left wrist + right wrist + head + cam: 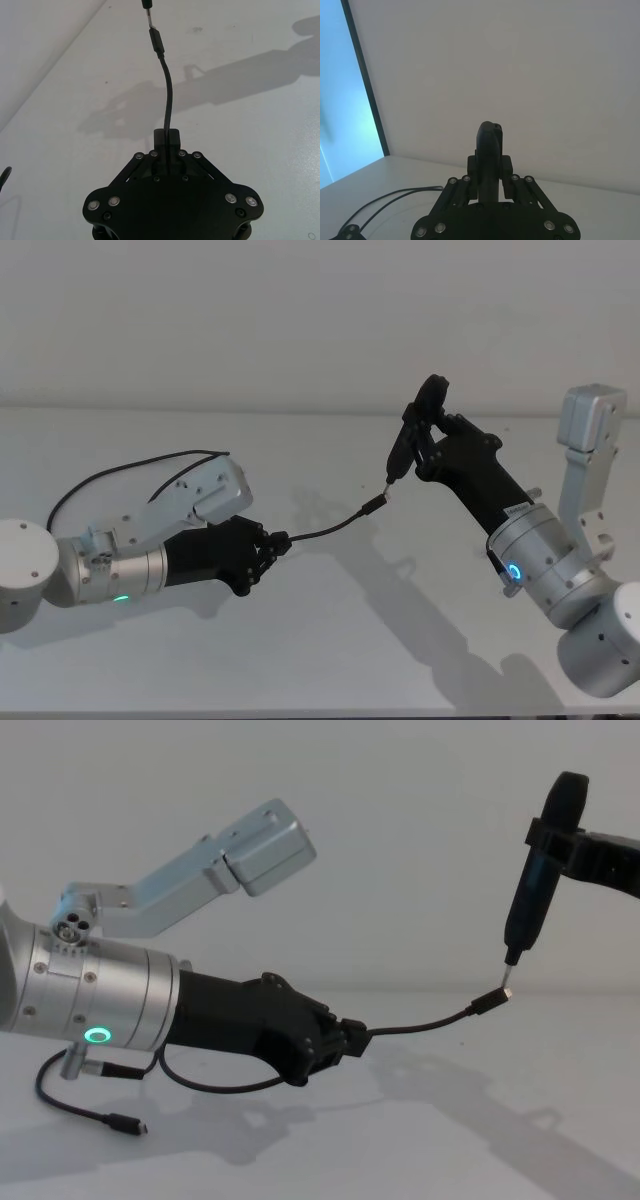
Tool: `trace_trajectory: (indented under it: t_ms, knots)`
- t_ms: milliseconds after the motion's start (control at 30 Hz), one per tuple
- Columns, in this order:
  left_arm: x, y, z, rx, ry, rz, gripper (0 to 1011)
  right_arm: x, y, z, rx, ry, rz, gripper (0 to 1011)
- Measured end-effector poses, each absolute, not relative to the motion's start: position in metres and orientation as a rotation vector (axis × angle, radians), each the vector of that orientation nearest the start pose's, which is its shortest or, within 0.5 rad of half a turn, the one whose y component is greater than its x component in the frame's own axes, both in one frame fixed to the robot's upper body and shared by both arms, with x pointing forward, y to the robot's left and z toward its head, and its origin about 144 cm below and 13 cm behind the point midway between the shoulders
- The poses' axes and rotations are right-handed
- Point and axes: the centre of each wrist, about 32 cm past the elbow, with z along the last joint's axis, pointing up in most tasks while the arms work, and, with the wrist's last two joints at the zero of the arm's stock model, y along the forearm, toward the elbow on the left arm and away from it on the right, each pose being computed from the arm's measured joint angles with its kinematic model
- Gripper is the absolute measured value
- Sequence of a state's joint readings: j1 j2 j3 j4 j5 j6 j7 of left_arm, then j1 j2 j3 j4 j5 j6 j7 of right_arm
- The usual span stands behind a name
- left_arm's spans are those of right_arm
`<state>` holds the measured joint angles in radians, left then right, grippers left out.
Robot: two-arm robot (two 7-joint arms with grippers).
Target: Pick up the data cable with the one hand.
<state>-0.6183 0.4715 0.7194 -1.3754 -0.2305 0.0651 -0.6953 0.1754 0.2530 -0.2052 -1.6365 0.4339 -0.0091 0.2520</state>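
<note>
The data cable (325,528) is pinched between the closed fingers of the left gripper (272,546), above the white table (330,640). From there it arcs forward, and its silver-tipped plug (495,998) touches the tip of a black pen-like tool (535,890). The right gripper (428,435) holds this tool upright.

place: lab or test bench | evidence: bare white table (330,640); plain white wall (250,310)
</note>
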Motion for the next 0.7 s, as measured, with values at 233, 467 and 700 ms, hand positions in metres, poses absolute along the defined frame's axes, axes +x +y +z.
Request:
trace_trajectory:
  t_ms: [233,467,700]
  knots:
    - [0.5698,0.2032,1.2405,0.391,-0.302,0.386,40,0.4977,-0.2318,1.2157,0.252,-0.035,-1.082,274]
    - [0.5698,0.2032,1.2405,0.391,-0.302,0.386,39,0.4978,-0.2316,1.2156,0.252,-0.033,-1.082,274]
    - [0.5698,0.2032,1.2405,0.391,-0.302,0.386,40,0.4979,-0.2315,1.2155,0.251,-0.033,-1.082,275]
